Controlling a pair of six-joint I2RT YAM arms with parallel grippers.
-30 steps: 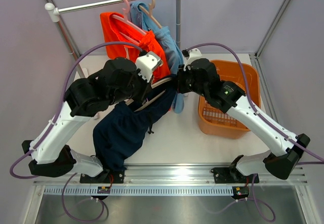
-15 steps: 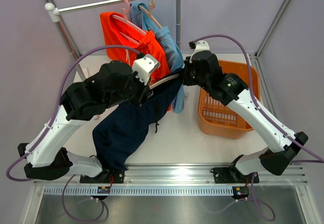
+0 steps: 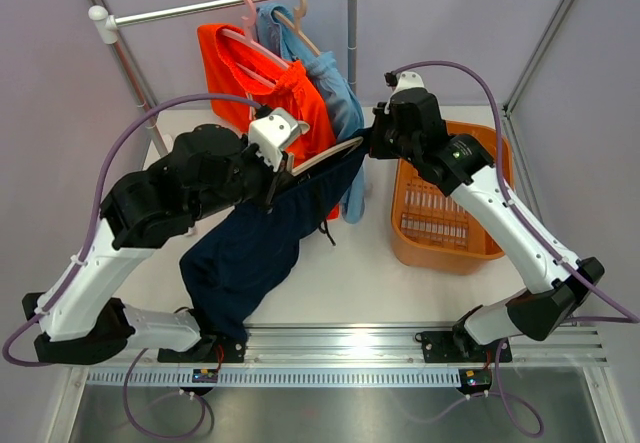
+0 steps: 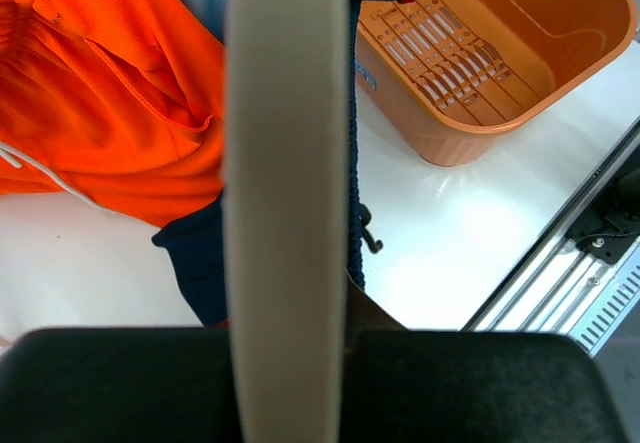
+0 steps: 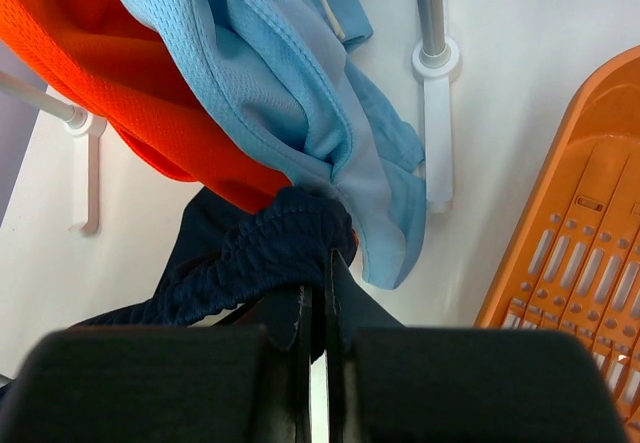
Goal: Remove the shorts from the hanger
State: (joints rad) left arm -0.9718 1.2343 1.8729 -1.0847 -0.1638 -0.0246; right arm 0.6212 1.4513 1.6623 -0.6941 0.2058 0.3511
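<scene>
Right wrist, not top external, shows right end effector (image 5: pixel 318 305) pinching navy shorts (image 5: pixel 250 258).

Navy shorts (image 3: pixel 250 253) on a hanger (image 3: pixel 325 155), stretched between left tool (image 3: pixel 286 173) and right tool (image 3: pixel 372 146), bar the tabletop's (image 3: pixel 370 273) middle. The rack (image 3: pixel 230 3) with orange shorts (image 3: pixel 240 63) and light blue shorts (image 3: pixel 335 88) blocks the far edge. A basket (image 3: pixel 497 155) fills the right side. Open tabletop lies between basket and navy shorts, toward the near edge.

Dark navy shorts (image 3: pixel 250 253); bright orange shorts (image 3: pixel 225 63); light blue shorts (image 3: pixel 335 93), fine mesh weave. Orange basket (image 3: pixel 440 248), slotted floor. Cream hanger (image 4: pixel 285 163). White table (image 3: pixel 370 273).
</scene>
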